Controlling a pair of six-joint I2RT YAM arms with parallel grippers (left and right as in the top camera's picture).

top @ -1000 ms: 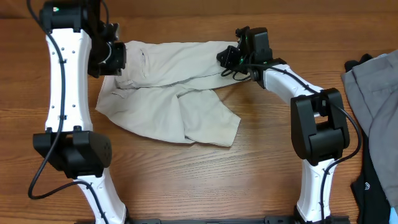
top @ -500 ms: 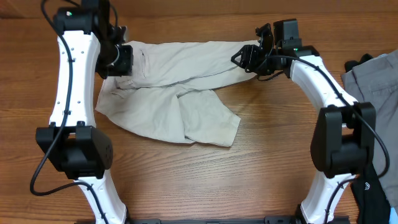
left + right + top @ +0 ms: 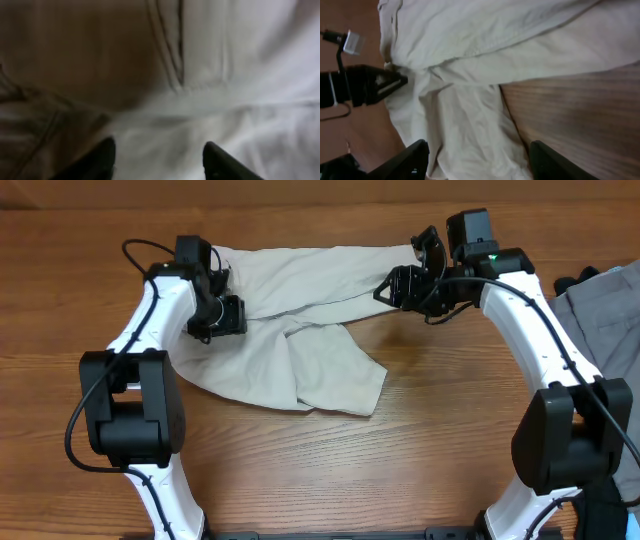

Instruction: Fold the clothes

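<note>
The clothes, a pair of cream shorts, lie across the far half of the table, one leg stretched right toward and the other folded back under it toward the front. My left gripper hovers low over the waistband end. In the left wrist view it is open, with blurred cream cloth below and nothing between the fingers. My right gripper stands open just past the stretched leg's end. In the right wrist view it looks along the shorts.
A grey garment lies at the table's right edge, with a black garment in front of it. The wooden table shows bare in front of the shorts. The left arm's wrist shows in the right wrist view.
Both grippers went from shut to open. The right gripper rose and moved to the right. The left gripper moved down over the waistband end.
</note>
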